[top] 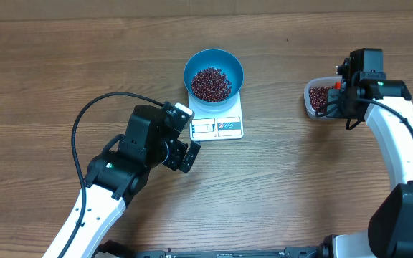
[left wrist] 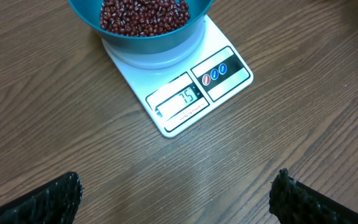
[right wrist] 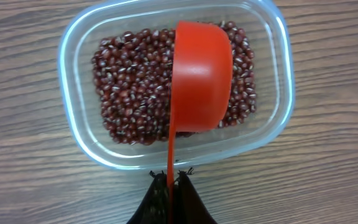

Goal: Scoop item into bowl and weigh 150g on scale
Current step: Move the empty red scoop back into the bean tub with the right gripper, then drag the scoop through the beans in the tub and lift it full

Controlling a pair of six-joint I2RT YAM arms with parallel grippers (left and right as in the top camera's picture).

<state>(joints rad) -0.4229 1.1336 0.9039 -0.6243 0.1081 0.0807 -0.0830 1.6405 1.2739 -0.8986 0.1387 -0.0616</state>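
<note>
The bowl (top: 214,56) is seen standing on the far part of the scale (top: 218,127), at about the middle of the table (top: 300,186). A heap of beans (top: 211,84) is held inside it, covering the bottom while the blue walls above are left bare. The near edge of the scale, with its display panel and label markings, is left uncovered by the bowl; in the left wrist view the display (left wrist: 182,99) is read as 75.

The left jaws are held wide apart just near and left of the scale, above bare table, and nothing is gripped or touched by them.

Well apart, at the right side of the table, a clear tub (top: 307,97) is placed, and its floor is covered by more beans. The right jaws are closed on the thin handle of a red scoop (right wrist: 201,74) at the tub's near rim. The scoop's cup is held over the beans in the right half of the tub, turned so that its rounded outer wall is shown to the wrist camera. Whether anything is carried in the cup cannot be told.
</note>
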